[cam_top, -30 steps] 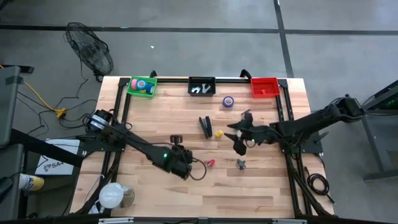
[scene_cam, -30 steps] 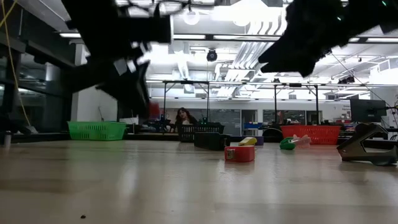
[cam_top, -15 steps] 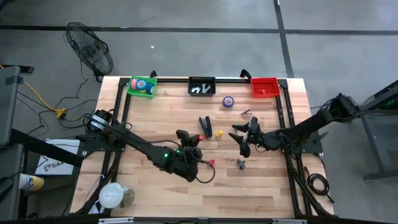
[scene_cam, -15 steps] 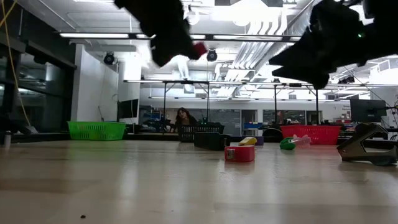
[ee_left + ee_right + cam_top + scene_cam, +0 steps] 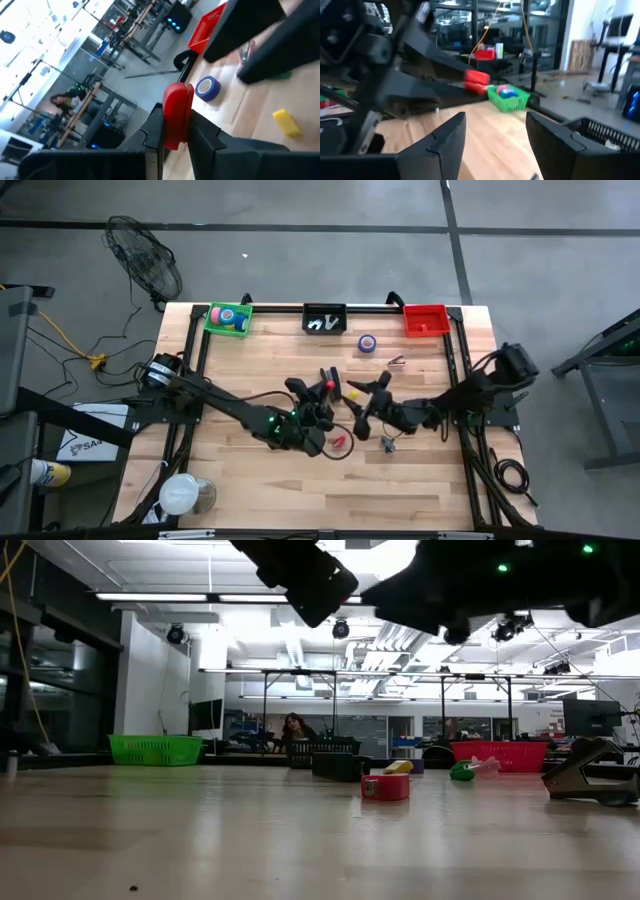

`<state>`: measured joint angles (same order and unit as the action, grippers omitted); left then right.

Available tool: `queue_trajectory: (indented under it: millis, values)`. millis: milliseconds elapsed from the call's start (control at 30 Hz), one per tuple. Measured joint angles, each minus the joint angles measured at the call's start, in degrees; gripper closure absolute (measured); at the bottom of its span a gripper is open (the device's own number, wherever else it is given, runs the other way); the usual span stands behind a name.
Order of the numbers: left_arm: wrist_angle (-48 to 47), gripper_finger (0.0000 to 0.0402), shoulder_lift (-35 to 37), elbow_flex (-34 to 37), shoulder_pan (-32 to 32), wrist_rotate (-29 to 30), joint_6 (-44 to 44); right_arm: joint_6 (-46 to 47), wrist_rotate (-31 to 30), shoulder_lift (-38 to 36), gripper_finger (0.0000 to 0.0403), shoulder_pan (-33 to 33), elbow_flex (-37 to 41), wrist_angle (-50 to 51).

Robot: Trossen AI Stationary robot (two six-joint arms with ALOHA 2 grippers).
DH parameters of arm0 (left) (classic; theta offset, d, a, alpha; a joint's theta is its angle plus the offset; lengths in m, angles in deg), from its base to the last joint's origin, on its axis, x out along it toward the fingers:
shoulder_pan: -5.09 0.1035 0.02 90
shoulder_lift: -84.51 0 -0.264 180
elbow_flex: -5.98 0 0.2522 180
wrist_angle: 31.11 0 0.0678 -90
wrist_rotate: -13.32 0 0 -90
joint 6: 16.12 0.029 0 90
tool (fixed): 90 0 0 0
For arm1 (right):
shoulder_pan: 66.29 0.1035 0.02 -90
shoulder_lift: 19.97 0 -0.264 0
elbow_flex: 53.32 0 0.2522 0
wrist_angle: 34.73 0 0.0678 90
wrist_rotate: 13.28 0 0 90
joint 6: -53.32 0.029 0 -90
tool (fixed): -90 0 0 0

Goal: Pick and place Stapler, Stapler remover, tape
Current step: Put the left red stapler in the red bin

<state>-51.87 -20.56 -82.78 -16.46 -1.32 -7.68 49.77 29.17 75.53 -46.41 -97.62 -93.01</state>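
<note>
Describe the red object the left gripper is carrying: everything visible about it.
The red object is small, glossy and plastic-looking, with a rounded end sticking out past the left gripper's dark fingers, which are shut on both its sides. It is held in the air above the middle of the wooden table, touching nothing but the fingers. The right wrist view shows it as two red lobes. What kind of tool it is cannot be told.
</note>
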Motion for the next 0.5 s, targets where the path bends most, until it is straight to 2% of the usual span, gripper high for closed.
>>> queue_trajectory:
  millis: [267, 500]
  values:
    - [-0.3, 0.0351, 0.0, 0.0, 0.2, 0.7, -1.7, -8.7, -3.1, 8.2, 0.0204, 0.0, -9.0, -2.9]
    - [-0.9, 0.0352, 0.0, 0.0, 0.2, 1.5, -2.2, -10.1, -4.6, 8.8, 0.0204, 0.0, -8.5, -5.1]
